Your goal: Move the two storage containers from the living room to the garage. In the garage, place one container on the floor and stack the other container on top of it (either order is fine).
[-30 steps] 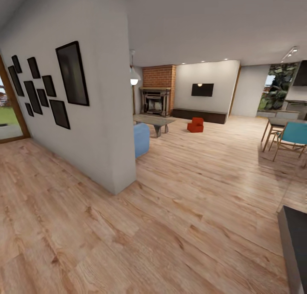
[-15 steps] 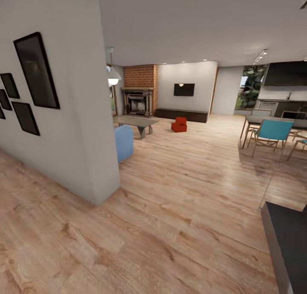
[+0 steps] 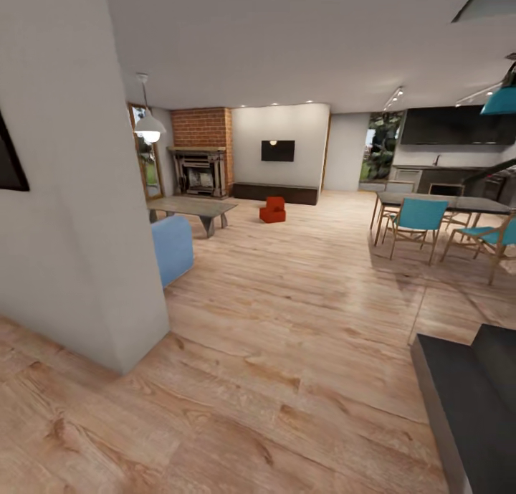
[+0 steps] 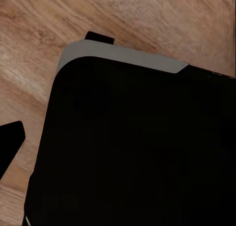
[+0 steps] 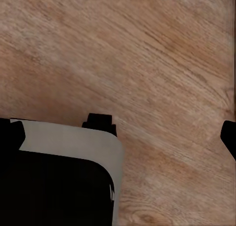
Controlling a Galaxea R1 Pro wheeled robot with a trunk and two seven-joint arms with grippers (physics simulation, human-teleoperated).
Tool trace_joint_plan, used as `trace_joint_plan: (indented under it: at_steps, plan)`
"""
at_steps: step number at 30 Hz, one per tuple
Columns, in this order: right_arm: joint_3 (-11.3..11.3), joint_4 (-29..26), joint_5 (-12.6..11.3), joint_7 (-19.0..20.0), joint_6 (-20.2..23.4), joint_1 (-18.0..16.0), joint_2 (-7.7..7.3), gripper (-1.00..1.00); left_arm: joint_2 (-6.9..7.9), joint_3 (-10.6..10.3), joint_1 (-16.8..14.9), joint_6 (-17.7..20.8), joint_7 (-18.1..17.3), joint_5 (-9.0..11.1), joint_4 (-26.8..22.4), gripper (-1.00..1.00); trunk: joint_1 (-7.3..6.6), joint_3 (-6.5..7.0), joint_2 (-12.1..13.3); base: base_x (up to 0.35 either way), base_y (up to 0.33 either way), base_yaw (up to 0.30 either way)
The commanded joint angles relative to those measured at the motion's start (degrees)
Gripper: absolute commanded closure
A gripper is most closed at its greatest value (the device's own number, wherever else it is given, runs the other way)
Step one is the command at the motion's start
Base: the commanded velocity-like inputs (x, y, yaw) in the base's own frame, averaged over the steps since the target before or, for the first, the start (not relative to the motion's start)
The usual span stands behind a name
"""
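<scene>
Two bins: storage containers (image 3: 272, 209), orange-red, on living-rm wood floor (image 3: 287, 322) near fireplace (image 3: 197, 171), far off.
Handling: prob. light, stiff plastic, ribbed; take by rim wall.
Grippers: can't tell spread or closed; wrist cams face robot base (image 4: 137, 147).

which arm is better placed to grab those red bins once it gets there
Neither yet. The storage containers sit far across the wood floor, roughly centre of the head view, slightly right, so the right arm by a hair.

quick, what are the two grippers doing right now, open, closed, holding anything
Left gripper: cannot be told; its wrist camera looks at the robot's dark base over wood floor.
Right gripper: cannot be told either; no container is seen at it.
</scene>
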Motion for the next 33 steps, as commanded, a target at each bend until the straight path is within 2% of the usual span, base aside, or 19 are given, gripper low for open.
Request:
trace_joint_plan:
  at_steps: [1,23,33]
  plan:
    - [0.3,0.2,-0.4,0.2,-0.3,-0.1,0.00,-1.00,-0.02,0.0,0.0,-0.2,0.0,0.3,0.0,-1.00,0.03,-0.06,0.0,0.320,0.000,-0.262]
    - [0.3,0.2,-0.4,0.2,-0.3,-0.1,0.05,-1.00,0.09,0.1,0.0,-0.1,0.0,0.4,0.0,-1.00,0.03,-0.06,0.0,0.320,0.000,-0.259]
    - [0.5,0.2,0.3,0.6,-0.2,-0.1,0.04,-1.00,0.13,0.0,0.0,0.5,-0.1,0.4,0.0,-1.00,0.03,-0.06,0.0,0.322,0.000,-0.034]
